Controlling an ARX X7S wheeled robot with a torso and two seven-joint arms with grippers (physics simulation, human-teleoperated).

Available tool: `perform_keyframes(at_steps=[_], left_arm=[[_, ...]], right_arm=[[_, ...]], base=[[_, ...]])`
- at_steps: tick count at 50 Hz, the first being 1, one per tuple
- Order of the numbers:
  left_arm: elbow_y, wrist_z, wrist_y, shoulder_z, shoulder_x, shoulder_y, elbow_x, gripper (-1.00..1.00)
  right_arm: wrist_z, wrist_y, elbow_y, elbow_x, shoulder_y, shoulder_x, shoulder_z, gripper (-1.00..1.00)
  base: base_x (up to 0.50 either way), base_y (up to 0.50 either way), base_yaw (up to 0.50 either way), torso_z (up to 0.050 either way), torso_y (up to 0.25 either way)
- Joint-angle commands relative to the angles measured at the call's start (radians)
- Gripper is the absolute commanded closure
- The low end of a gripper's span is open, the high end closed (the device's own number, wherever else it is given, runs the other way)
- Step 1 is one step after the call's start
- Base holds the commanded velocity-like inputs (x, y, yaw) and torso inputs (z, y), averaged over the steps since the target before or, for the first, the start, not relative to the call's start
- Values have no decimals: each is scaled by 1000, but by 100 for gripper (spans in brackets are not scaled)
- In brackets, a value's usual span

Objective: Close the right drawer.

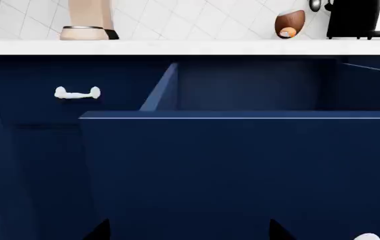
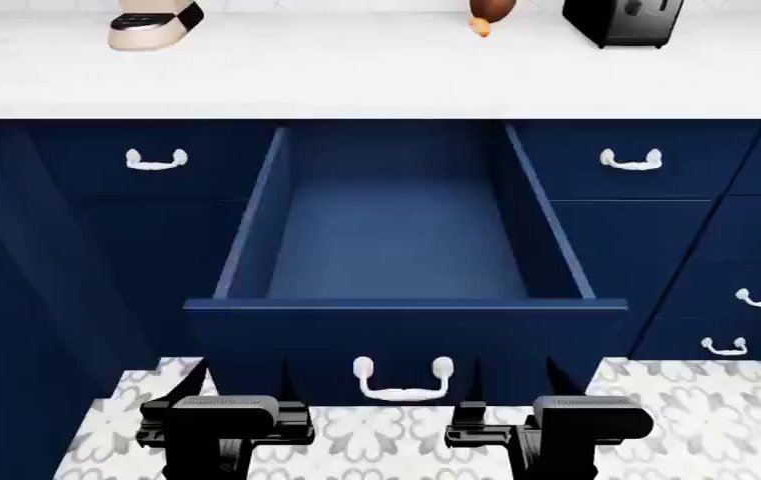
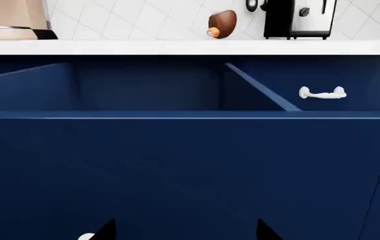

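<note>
right drawer (image 2: 407,250) fully open, white handle (image 2: 404,380)

Left gripper (image 2: 227,432) and right gripper (image 2: 547,432) low, side by side, level, well apart. Both point forward. Wrist views show dark fingertips (image 1: 100,231) spread wide on each, jaws parted, nothing between them, nothing touched.

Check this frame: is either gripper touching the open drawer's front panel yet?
Apart. In the head view the left gripper and right gripper sit short of the right drawer, though their fingertips overlap its front panel in the picture.
</note>
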Motion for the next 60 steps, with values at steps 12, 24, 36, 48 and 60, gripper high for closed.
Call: perform_keyframes(at_steps=[12,24,36,48,60], left_arm=[[27,-55,-21,52,-48,1,-54,-100],[425,-103,-406,69,-132,-31,-19,-100],[995,-65,-1342,-64,-157,-425,-175,-100],[851,-1086,-1501,-342,-461,-841,-1639,-100],[857,-1163,-1442,-314,-519,-852,-1726,-100]], right_arm=[[56,18,-26,49,-4,46,-57,-100],[89,296,-378,73,11,82,-89,-100],[149,928,-826,194,264,118,13,-100],[640,1396,-1044,1003,626,282,282,-100],[756,1343,-1043,1185,648,358,275,-100]], base=[[0,0,0,0,0],[0,0,0,0,0],[0,0,0,0,0],[0,39,83,0,0],[0,0,417,0,0]])
